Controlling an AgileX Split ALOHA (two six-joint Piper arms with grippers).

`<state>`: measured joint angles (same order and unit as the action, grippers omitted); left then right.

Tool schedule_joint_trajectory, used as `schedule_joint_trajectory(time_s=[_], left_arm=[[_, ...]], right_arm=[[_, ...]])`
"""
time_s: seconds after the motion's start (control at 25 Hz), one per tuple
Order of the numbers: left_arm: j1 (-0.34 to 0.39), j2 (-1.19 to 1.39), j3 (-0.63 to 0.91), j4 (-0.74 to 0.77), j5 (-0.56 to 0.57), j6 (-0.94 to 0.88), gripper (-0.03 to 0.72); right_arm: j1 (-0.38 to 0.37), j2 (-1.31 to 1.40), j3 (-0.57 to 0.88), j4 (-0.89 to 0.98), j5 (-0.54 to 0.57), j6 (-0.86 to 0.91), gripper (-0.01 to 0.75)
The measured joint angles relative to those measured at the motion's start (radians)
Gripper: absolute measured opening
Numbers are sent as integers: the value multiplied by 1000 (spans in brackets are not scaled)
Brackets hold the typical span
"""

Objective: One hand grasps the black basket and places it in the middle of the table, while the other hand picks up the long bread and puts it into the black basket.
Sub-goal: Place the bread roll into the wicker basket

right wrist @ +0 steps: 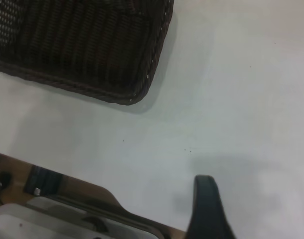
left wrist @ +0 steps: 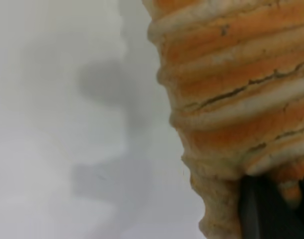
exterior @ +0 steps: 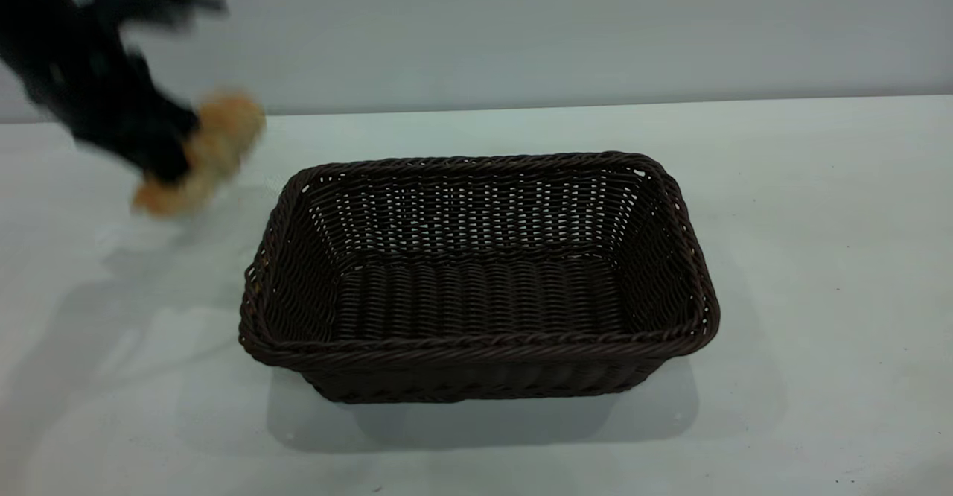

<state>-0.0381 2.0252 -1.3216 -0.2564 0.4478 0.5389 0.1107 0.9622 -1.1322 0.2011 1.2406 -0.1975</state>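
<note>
The left gripper (exterior: 182,157) is gripping the long bread (exterior: 212,150) above the table (exterior: 819,220), risking dropping it short of the black basket (exterior: 476,347).

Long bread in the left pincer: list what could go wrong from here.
1. The left pincer holds the long bread near one end, most of the loaf sticking out, so it could tilt or slip while carried.
2. The bread is still left of the black basket; carried low, it might clip the braided near-left rim and shove the basket across the table.
3. The right pincer is off the basket, so nothing steadies it.
</note>
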Motion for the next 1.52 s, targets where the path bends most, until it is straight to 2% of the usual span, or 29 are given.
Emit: schedule_joint_trajectory(time_s=[0.12, 0.4, 0.72, 0.84, 1.08, 1.16, 1.28, 1.52], left_arm=[[-38, -109, 0, 6, 61, 14, 75], [-211, -165, 2, -46, 277, 89, 71], [-328, -59, 4, -110, 307, 97, 81], [-346, -14, 4, -109, 327, 94, 161], [-347, -13, 4, -119, 287, 10, 480], [-347, -27, 0, -109, 278, -17, 551], [-347, -57, -32, -74, 303, -52, 586], [-347, -163, -148, 75, 435, -152, 566]], right_arm=[[0, 0, 0, 0, 0, -10, 548], [0, 0, 0, 0, 0, -13, 548], [0, 0, 0, 0, 0, -14, 548], [0, 0, 0, 0, 0, -19, 548], [0, 0, 0, 0, 0, -33, 548], [0, 0, 0, 0, 0, -33, 548], [0, 0, 0, 0, 0, -34, 548], [0, 0, 0, -1, 0, -38, 548]])
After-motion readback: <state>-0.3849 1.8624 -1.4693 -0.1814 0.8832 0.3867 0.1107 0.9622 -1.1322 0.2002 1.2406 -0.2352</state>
